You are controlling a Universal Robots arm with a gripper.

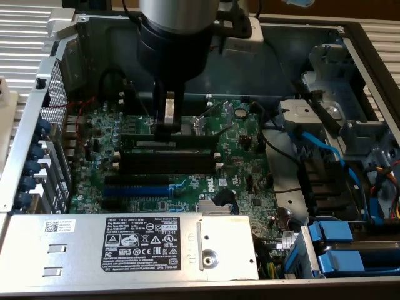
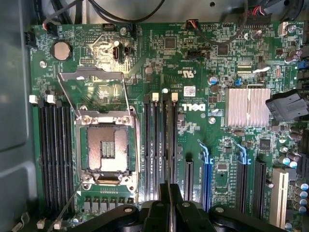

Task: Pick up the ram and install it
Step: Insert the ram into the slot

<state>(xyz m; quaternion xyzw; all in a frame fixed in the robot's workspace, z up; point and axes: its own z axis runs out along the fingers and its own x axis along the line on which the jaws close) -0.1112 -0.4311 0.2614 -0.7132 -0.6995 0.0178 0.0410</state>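
The hand [image 1: 166, 126], fingers pressed together, grips the mid-length of the ram [image 1: 187, 142], which is held on edge above the black slots [image 1: 169, 164] beside the processor socket [image 1: 195, 123], seemingly centred so both ends seat evenly.

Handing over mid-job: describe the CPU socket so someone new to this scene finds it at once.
Look inside the open computer case at the green Dell motherboard. Between its two banks of long black memory slots sits the CPU socket. Unlike those narrow strips it is square, with a silver metal frame around a bare grid of contacts.
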